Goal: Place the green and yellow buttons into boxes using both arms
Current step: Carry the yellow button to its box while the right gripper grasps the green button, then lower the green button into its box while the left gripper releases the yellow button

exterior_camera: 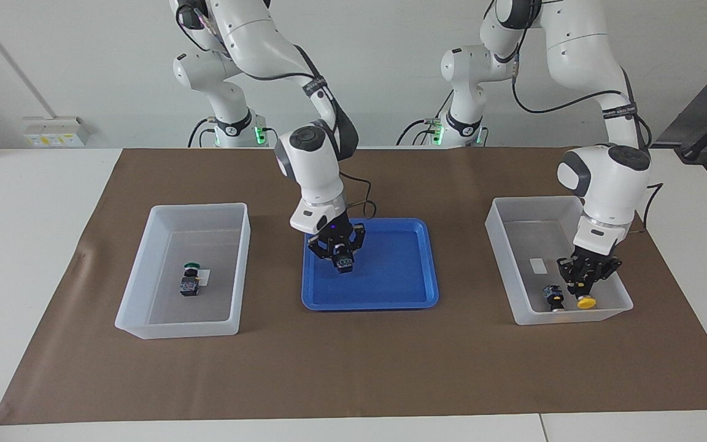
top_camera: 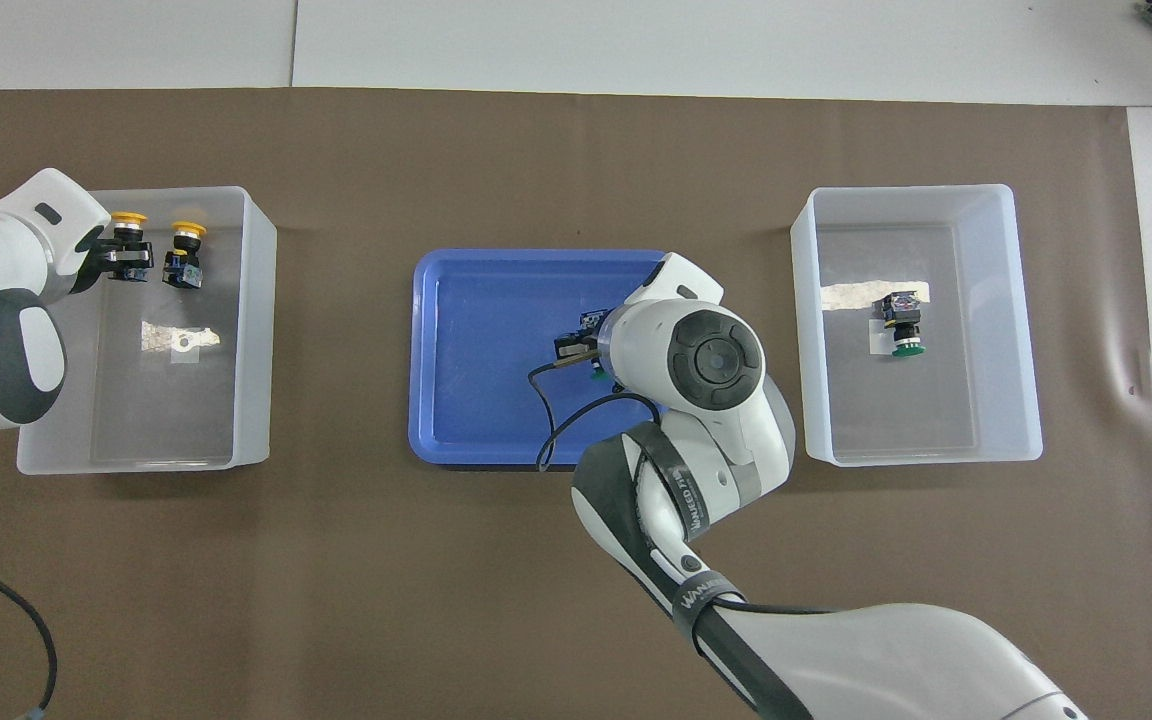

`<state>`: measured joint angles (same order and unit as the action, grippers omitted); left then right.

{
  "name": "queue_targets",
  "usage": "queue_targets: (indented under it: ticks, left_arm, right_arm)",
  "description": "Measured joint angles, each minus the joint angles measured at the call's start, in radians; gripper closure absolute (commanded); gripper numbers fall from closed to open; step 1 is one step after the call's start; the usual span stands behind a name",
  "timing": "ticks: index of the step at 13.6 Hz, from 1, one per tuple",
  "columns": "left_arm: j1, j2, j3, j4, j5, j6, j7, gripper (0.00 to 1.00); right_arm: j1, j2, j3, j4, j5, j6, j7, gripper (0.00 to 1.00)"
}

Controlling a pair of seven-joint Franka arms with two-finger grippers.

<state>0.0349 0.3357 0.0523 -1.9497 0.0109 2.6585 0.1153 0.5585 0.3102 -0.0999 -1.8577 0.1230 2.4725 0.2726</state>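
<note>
My left gripper [exterior_camera: 583, 287] is shut on a yellow button [exterior_camera: 586, 301] and holds it low inside the box [exterior_camera: 496, 228] at the left arm's end, beside the other yellow button [exterior_camera: 553, 297]. Both show in the overhead view, the held one [top_camera: 127, 218] and the lying one [top_camera: 186, 232]. My right gripper [exterior_camera: 340, 256] is shut on a green button [exterior_camera: 345, 263] and holds it just above the blue tray [exterior_camera: 402, 276]. Its green cap peeks out under the wrist [top_camera: 598, 375]. The second green button [exterior_camera: 190, 279] lies in the box [exterior_camera: 145, 264] at the right arm's end.
The blue tray [top_camera: 466, 340] lies mid-table between the two boxes [top_camera: 258, 300] [top_camera: 804, 300], all on a brown mat [exterior_camera: 353, 368]. A black cable loops from the right wrist over the tray [top_camera: 556, 420].
</note>
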Motion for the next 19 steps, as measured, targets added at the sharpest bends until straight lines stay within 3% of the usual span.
queue_targets:
  ticks: [2,3,4,5,10,14,16,18,19]
  left_arm:
    - [0.000,0.011,-0.001,0.000,0.000,0.035,0.000,0.96]
    - [0.000,0.018,-0.002,0.000,0.000,0.054,0.000,0.61]
    - [0.000,0.021,-0.002,-0.002,0.000,0.057,0.000,0.13]
    - [0.000,0.023,-0.002,-0.002,0.000,0.063,0.000,0.03]
    - [0.000,0.028,-0.005,-0.001,0.000,0.106,0.000,0.00]
    - [-0.001,0.018,-0.008,0.010,0.000,0.106,0.001,0.00]
    - [-0.005,-0.023,-0.013,0.013,0.000,0.013,0.001,0.00]
    - [-0.012,-0.095,-0.018,0.019,0.000,-0.165,0.001,0.00]
    - [-0.018,-0.137,-0.018,0.020,0.000,-0.247,0.001,0.00]
  right_arm:
    - [-0.104,-0.089,-0.003,0.008,-0.006,-0.097,-0.001,1.00]
    - [-0.155,-0.116,-0.004,0.008,-0.013,-0.127,-0.017,1.00]
    - [-0.205,-0.131,-0.005,0.007,-0.018,-0.154,-0.065,1.00]
    - [-0.254,-0.135,-0.005,0.004,-0.020,-0.171,-0.123,1.00]
    - [-0.419,-0.137,-0.006,-0.094,-0.020,-0.179,-0.322,1.00]
    - [-0.451,-0.139,-0.004,-0.201,-0.020,-0.112,-0.345,1.00]
    - [-0.448,-0.140,0.001,-0.252,-0.020,-0.051,-0.345,1.00]
    - [-0.446,-0.140,0.005,-0.291,-0.020,-0.006,-0.345,1.00]
    - [-0.446,-0.139,0.007,-0.306,-0.020,0.011,-0.345,0.89]
